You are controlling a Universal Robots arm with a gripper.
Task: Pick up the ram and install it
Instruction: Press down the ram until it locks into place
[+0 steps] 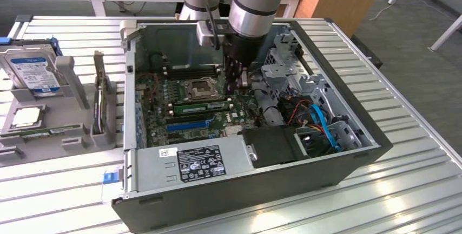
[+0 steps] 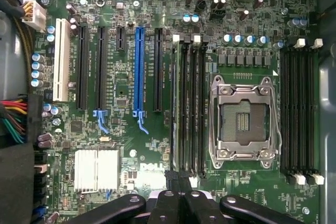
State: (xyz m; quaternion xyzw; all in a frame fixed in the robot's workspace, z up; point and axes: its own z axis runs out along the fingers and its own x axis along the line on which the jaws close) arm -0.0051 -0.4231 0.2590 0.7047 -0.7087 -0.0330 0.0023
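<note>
- Plainly, the ram (image 1: 200,106) is no longer loose: it stands on its long edge in one of the black memory slots (image 2: 193,108) on the motherboard (image 2: 131,145), inside the open computer case (image 1: 347,161).
- It is a long, narrow, thin green board with a pale label strip along the middle of its face. It runs the length of its slot.
- The ram lies between the empty processor socket (image 2: 242,121) and the blue expansion slot (image 2: 138,72), just beside the socket and parallel to its edge.
- White clips sit at the ends of the slots. I cannot tell whether they are latched onto the ram.
- The claw (image 2: 177,178) is closed narrow, its two dark fingertips pressed together with nothing between them.
- It hangs straight down from the arm (image 1: 252,7) into the case, over the end of the memory-slot row that lies toward the exterior view's right.
- The claw's tips are very near that end of the ram, but I cannot tell whether they touch it.
- A second bank of black memory slots (image 2: 299,108) on the far side of the socket holds no sticks.
- A silver heat sink (image 2: 96,169) sits on the board near the claw's side of the expansion slots.
- The case lies on its side on a slatted metal worktop (image 1: 404,191), with the grey power supply (image 1: 195,164) along its near wall.
- A hard drive (image 1: 32,72) stands in a grey holder at the exterior view's left, well apart from the case.
</note>
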